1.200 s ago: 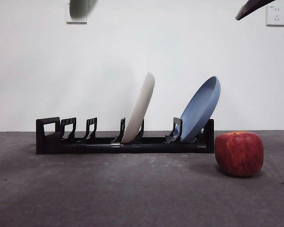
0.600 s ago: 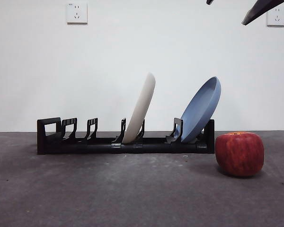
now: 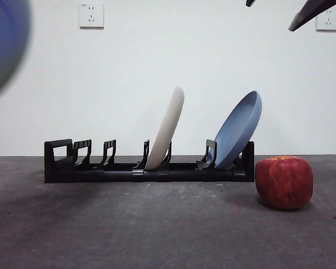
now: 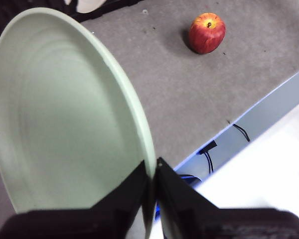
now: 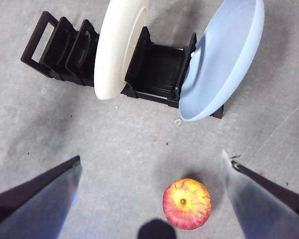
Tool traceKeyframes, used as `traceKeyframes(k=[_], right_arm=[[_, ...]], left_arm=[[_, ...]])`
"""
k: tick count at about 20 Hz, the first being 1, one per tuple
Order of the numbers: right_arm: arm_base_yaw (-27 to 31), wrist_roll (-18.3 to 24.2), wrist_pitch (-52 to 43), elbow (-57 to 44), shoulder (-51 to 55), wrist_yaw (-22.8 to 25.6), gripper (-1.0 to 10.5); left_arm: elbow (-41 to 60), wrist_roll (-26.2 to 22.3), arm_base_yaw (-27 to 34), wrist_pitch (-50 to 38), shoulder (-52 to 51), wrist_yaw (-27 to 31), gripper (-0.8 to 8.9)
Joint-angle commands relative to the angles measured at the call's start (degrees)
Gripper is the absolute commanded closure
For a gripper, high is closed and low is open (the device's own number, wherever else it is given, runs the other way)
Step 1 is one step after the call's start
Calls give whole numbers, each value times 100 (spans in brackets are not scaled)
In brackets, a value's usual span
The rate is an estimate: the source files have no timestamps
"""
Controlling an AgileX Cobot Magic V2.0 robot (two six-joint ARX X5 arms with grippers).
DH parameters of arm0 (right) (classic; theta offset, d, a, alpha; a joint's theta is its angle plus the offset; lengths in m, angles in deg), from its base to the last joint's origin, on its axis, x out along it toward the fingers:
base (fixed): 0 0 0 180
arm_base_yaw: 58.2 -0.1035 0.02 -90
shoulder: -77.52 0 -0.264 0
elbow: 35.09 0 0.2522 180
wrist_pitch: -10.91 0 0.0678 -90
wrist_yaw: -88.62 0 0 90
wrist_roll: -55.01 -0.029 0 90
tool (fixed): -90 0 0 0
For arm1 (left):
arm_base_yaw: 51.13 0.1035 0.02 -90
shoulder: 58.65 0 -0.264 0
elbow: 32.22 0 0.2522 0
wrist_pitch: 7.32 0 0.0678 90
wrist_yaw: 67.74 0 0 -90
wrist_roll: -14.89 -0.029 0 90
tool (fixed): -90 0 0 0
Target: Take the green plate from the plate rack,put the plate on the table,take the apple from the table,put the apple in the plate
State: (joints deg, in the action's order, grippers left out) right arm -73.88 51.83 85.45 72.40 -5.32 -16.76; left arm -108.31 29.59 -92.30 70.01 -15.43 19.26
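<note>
My left gripper [image 4: 153,179] is shut on the rim of the pale green plate [image 4: 65,114] and holds it up in the air, tilted, well off the table [image 3: 157,230]. In the front view only a blurred dark shape [image 3: 5,45] shows at the top left corner. The red apple [image 3: 284,182] stands on the table right of the black plate rack [image 3: 101,171]; it also shows in the left wrist view [image 4: 207,33] and the right wrist view [image 5: 187,203]. My right gripper [image 5: 151,156] is open and empty, high above the apple and the rack [image 5: 157,64].
A cream-white plate [image 3: 167,131] and a blue plate [image 3: 238,131] lean in the rack's middle and right slots; the left slots are bare. The table's front edge [image 4: 249,107] runs near the held plate, with cables below it.
The green plate, a blur at the top of the front view a second ago, left that spot. A dark blur now fills the top left corner. The right arm's tip barely moved.
</note>
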Motion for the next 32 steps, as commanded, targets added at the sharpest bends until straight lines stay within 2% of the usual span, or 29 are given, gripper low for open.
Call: traceKeyframes(k=[1,4,6,8,11,17,22,25,29,32], right_arm=[[-11,20,35,20,-26,0,478],[-11,20,52,20,-26,0,478],[-11,20,70,20,-26,0,478],[-11,20,76,20,-26,0,478],[-11,20,81,20,-26,0,478],[-11,22,81,20,-26,0,478],[-11,28,79,20,-26,4,478],[-11,42,76,20,-26,4,478],[-11,44,70,20,-26,4,478],[-11,46,76,20,-26,4,478]], left_arm=[[223,157,-383,-627,310,660,822],[223,151,-1174,-1106,1224,1847,822],[223,68,-1727,-1438,1996,2391,822],[223,-201,-2197,-1943,2874,2614,822],[155,-647,-2588,-2581,4019,2907,822],[-815,-1421,-2621,-2695,5720,3421,822],[-1281,-1657,-2457,-2717,6170,3331,823],[-1281,-1628,-2299,-2457,6419,2581,822],[-1281,-1624,-2288,-2205,6749,2444,822],[-1281,-1617,-2288,-2170,6830,1926,823]])
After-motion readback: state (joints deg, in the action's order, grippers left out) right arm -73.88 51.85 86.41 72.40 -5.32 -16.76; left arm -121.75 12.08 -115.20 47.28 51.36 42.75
